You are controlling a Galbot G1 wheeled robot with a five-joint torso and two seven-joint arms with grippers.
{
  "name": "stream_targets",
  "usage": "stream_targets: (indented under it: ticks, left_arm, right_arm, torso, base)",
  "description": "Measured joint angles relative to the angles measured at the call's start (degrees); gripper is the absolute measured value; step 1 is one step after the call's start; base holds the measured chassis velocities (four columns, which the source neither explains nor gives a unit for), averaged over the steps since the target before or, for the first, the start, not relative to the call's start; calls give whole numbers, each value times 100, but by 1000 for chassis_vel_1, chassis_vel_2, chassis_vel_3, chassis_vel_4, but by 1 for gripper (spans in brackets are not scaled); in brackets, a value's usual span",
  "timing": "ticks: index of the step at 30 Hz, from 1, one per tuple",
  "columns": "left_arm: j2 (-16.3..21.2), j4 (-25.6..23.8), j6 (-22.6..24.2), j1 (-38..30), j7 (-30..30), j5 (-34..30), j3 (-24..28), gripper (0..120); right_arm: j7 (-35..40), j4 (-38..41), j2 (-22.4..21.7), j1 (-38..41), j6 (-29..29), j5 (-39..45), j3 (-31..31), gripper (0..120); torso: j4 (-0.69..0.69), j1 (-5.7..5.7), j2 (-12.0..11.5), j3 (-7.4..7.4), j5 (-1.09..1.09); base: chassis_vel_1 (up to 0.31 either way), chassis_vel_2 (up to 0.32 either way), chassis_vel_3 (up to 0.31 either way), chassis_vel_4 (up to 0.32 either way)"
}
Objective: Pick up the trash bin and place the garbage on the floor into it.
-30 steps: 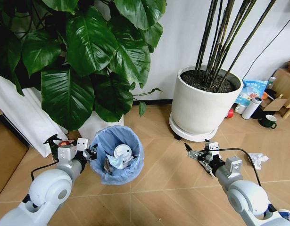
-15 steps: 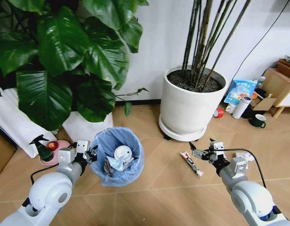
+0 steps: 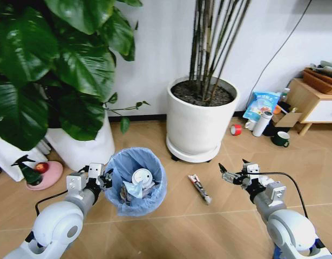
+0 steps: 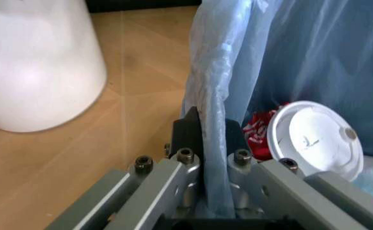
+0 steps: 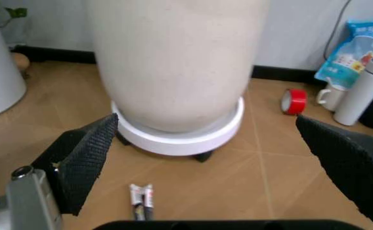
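1. The trash bin (image 3: 136,183) has a thin, crinkly, see-through blue plastic bag.
2. The floor (image 3: 176,216) looks like smooth tan wood.
3. The plant pot (image 3: 201,127) is matt white.
4. The right gripper (image 5: 212,158) has rough black pads.

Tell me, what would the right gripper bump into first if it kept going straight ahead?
Probably the big white plant pot: the open right gripper points at it, though depth is unclear.

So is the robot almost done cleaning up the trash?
Partly. The trash bin already holds litter, like a white disc and a red wrapper. The left gripper is pinching the bin's blue liner at the rim. The right gripper is open and empty above the floor, where a long thin wrapper is left to collect.
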Motion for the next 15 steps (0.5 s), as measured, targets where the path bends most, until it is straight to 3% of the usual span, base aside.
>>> stream_targets:
  ticks: [3, 6, 8, 11, 13, 15]
  left_arm:
    - [-11, -10, -7, 16, 0, 16, -2, 0]
    - [-20, -13, -14, 24, 0, 29, -2, 0]
    - [-21, -19, -20, 23, 0, 32, -2, 0]
    - [-25, -19, -20, 21, 2, 32, -2, 0]
    - [-35, -22, -22, 17, 4, 33, -2, 0]
    - [-38, -22, -22, 16, 10, 34, -1, 0]
  right_arm:
    - [-1, -13, -4, 7, 13, 0, 0, 100]
    - [-2, -24, -6, 5, 26, 0, 3, 100]
    - [-2, -39, -3, -3, 32, -2, 8, 100]
    - [-2, -54, -3, -17, 62, -10, 16, 100]
    - [-62, -132, -24, -43, 242, -11, 46, 100]
    - [-205, -192, -43, -59, 329, -14, 110, 100]
  torso:
    - [1, 0, 0, 0, 5]
    - [0, 0, 0, 0, -3]
    - [0, 0, 0, 0, 5]
    - [1, 0, 0, 0, -3]
    - [1, 0, 0, 0, 8]
    - [0, 1, 0, 0, 3]
  base:
    - [-198, -199, 213, 230]
    - [-204, -208, 200, 196]
    - [-203, -187, 188, 194]
    - [-199, -211, 196, 201]
    - [-149, -176, 156, 181]
    - [-154, -181, 115, 144]
